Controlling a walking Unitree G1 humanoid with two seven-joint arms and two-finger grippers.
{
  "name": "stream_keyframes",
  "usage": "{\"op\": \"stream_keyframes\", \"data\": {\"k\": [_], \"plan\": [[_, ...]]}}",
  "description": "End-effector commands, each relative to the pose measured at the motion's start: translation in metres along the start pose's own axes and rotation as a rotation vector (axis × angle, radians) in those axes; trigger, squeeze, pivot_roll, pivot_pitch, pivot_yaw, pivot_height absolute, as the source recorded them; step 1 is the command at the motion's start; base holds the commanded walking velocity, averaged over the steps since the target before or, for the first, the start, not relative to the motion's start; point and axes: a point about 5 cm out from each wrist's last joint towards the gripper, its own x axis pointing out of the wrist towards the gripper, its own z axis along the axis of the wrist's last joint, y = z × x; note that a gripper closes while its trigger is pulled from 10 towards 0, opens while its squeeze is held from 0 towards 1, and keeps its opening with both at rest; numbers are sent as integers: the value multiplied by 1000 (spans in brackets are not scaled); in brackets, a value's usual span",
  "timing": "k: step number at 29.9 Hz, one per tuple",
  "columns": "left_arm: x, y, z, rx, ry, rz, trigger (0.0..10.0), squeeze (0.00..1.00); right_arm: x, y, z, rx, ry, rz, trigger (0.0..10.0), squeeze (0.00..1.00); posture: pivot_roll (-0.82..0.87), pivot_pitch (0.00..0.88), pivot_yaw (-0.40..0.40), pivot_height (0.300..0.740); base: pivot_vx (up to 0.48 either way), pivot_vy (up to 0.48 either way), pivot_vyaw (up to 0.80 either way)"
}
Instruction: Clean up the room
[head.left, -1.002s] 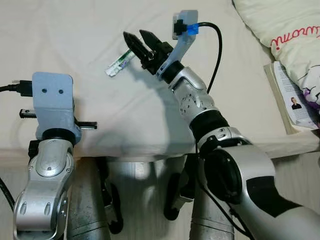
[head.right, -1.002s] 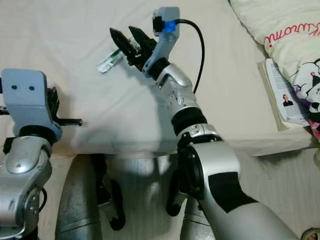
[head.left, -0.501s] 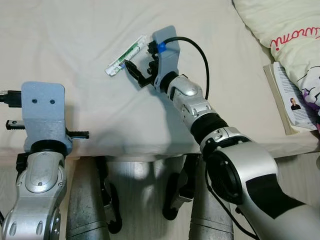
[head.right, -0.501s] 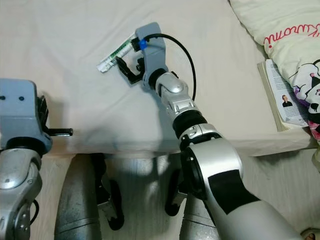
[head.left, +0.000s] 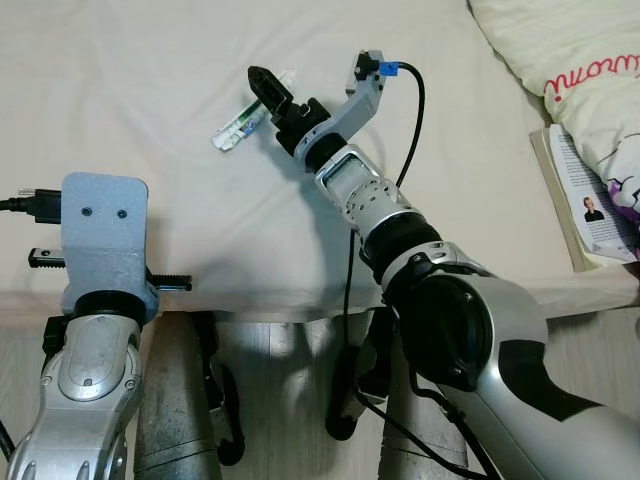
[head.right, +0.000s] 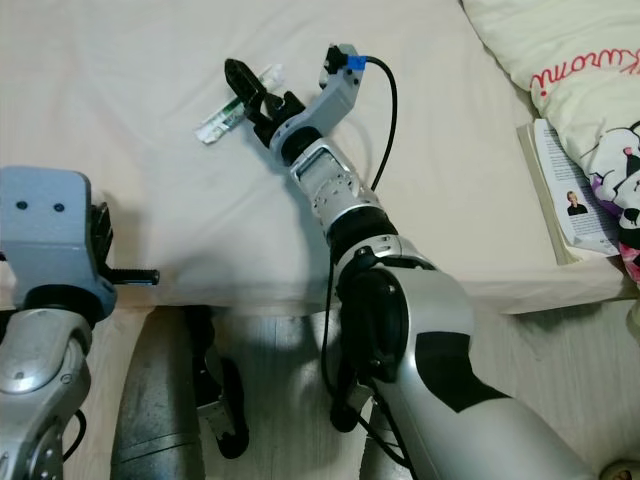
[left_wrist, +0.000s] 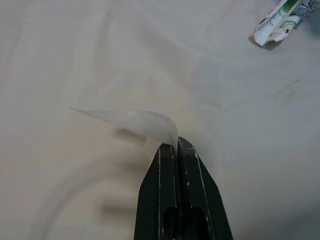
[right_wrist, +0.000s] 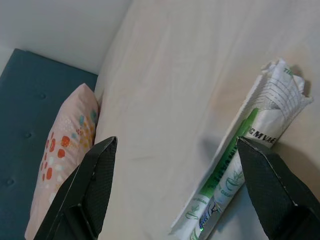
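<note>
1. I have the right gripper (head.left: 262, 84) reaching across the bed sheet (head.left: 150, 60) toward a crumpled green-and-white wrapper (head.left: 240, 122), which lies on the far side of the mattress, left of the pillow (head.left: 560, 50). The right wrist view shows its two black fingers spread wide, the wrapper (right_wrist: 250, 165) lying between them on the cloth and not yet held.

2. My left gripper (left_wrist: 178, 150) hovers low over the near left part of the sheet, fingers pressed together on a thin, translucent white scrap (left_wrist: 130, 120) that curls away from the tips.

3. A magazine (head.left: 585, 200) sits at the right edge of the bed, part under the pillow. It looks like a later job in the tidy-up.

4. My reading: the step in hand is the pick of the wrapper, and it is well under way.

5. Risks as I judge them: the wrapper is light and flattened, so closing fingertips may skate over it or nudge it further away. Coming down too deep could pinch the soft sheet along with it and drag the cloth. One finger appears to sit over the wrapper's far end in the head views, so an off-centre close may catch only a corner and let it slip. The scrap in my left gripper is held by its edge and could flutter loose if that arm swings.
</note>
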Motion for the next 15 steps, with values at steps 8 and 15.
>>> {"op": "stream_keyframes", "data": {"k": [8, 15], "plan": [[-14, -1, -4, -19, 44, -5, 0, 0, -7, -17, -35, -97, 189, -215, 10000, 0, 229, 784, -163, 516, 0, 0, 0], [-17, 0, -3, -14, 49, -2, 0, 0, -6, -14, -37, -62, 189, -218, 10000, 0, 240, 811, -157, 516, 0, 0, 0]]}}
